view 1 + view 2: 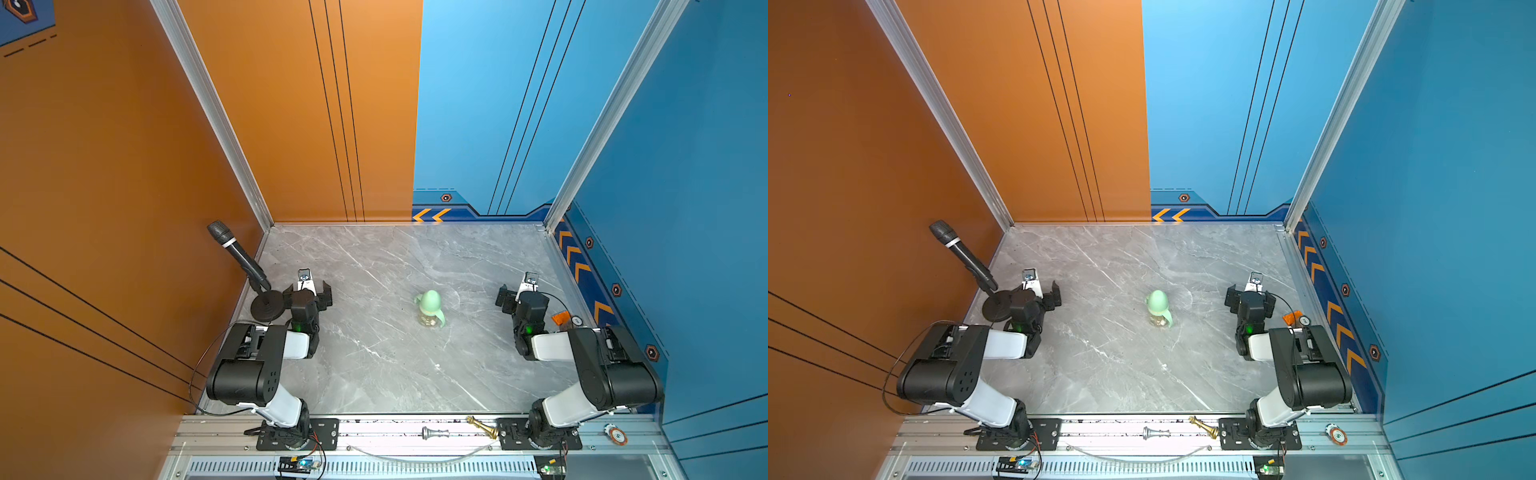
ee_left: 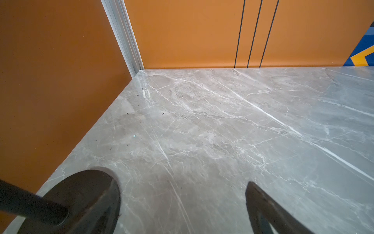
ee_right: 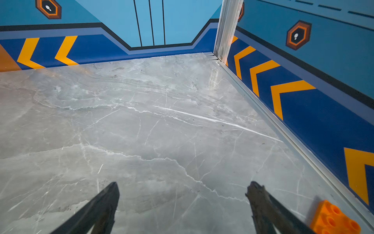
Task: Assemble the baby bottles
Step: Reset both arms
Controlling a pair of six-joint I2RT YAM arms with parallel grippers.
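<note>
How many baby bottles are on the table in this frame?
1. The baby bottle stands near the middle of the marble table, capped, between the open left gripper and open right gripper, touching neither. The arms could hide small parts.

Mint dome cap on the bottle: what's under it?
In a top view, the mint two-handled ring sits right below the dome cap, atop the upright amber bottle. Whatever the cap covers can't be seen.
</note>
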